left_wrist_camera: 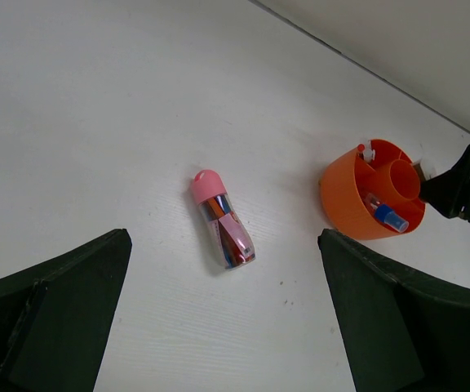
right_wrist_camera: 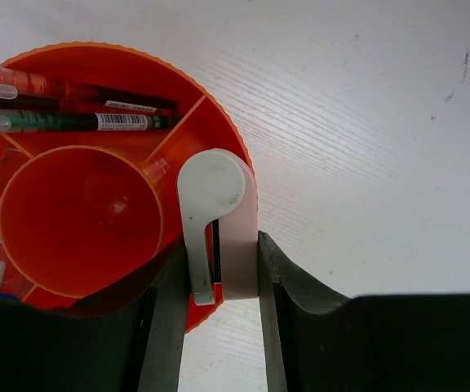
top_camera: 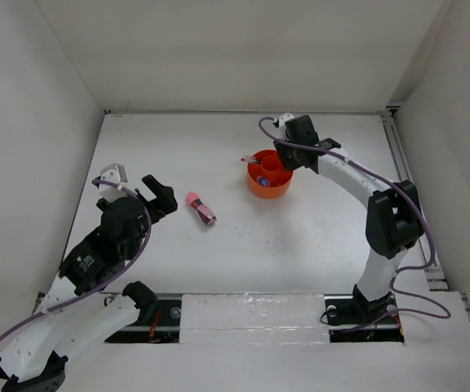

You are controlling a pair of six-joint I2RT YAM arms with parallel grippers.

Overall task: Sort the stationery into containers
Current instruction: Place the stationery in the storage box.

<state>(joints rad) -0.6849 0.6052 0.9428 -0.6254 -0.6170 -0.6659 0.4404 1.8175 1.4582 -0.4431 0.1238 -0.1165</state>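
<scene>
The round orange organizer tub (top_camera: 269,184) stands at the table's centre back and shows in the left wrist view (left_wrist_camera: 345,204) and the right wrist view (right_wrist_camera: 96,57). My right gripper (right_wrist_camera: 219,278) is shut on the white-and-pink stapler-like piece (right_wrist_camera: 219,220), held over the tub's rim. A thin red pen (right_wrist_camera: 80,86) and a thin dark pen (right_wrist_camera: 80,122) lie in one outer compartment. The blue-capped clear bottle (left_wrist_camera: 388,217) lies in another. The pink-capped clear tube (top_camera: 201,209) lies on the table, also in the left wrist view (left_wrist_camera: 223,222), ahead of my open left gripper (left_wrist_camera: 223,327).
White walls enclose the table on the left, back and right. A rail (top_camera: 406,171) runs along the table's right edge. The tub's central cup (right_wrist_camera: 76,216) holds nothing visible.
</scene>
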